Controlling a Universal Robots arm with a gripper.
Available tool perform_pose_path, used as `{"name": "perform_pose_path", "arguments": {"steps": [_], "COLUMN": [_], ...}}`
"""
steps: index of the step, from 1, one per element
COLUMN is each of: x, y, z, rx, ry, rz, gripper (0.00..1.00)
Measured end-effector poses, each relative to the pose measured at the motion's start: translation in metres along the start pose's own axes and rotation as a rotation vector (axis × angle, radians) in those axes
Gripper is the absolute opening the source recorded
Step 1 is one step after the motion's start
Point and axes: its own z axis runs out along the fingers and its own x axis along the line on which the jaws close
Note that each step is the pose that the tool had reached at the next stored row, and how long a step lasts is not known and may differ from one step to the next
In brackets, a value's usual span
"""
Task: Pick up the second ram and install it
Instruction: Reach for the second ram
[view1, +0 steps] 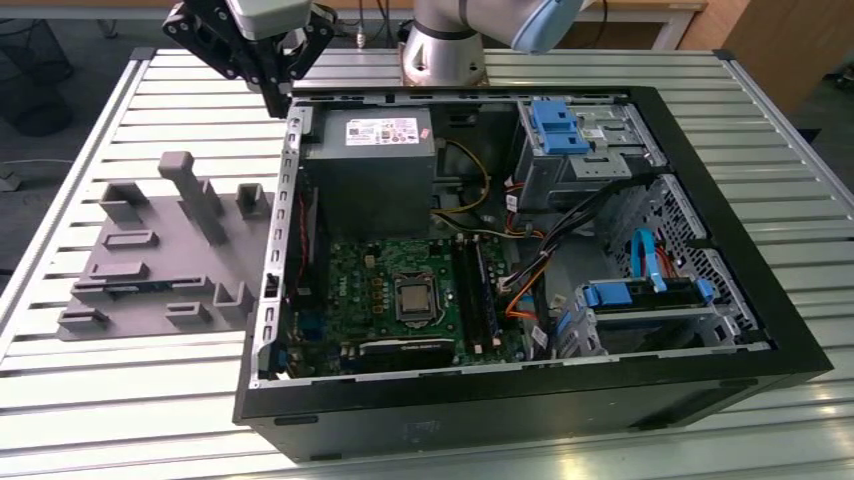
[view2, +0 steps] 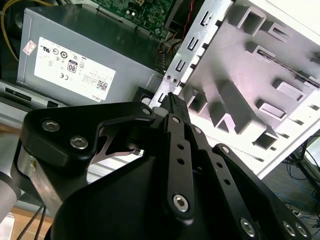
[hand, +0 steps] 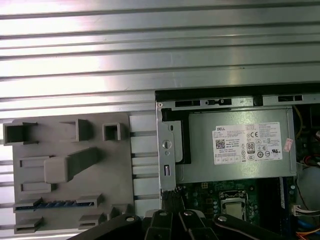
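The second ram (view1: 134, 289) is a thin blue-green stick standing on edge in a slot near the front of the grey fixture block (view1: 174, 250), at the exterior view's left beside the computer case. In the first wrist view the ram (hand: 61, 204) shows as a blue strip in the fixture (hand: 70, 170). My gripper (view1: 284, 104) hangs above the case's back left corner, well behind the fixture, with nothing in it. In the second wrist view the gripper (view2: 170, 98) has its black fingers pressed together, pointing at the case's metal edge.
The open computer case (view1: 787, 360) holds the green motherboard (view1: 367, 290), a grey power supply (view1: 367, 165), cables and blue drive bays (view1: 554, 125). The fixture carries a tall grey post (view1: 200, 205). All of it rests on a ribbed metal table (view1: 120, 400).
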Motion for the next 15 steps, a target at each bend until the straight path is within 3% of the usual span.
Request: {"name": "perform_pose_path", "arguments": {"steps": [15], "x": [0.0109], "y": [-0.0008], "z": [0.0003], "rx": [0.0000], "ry": [0.0001], "rz": [0.000], "gripper": [0.11]}}
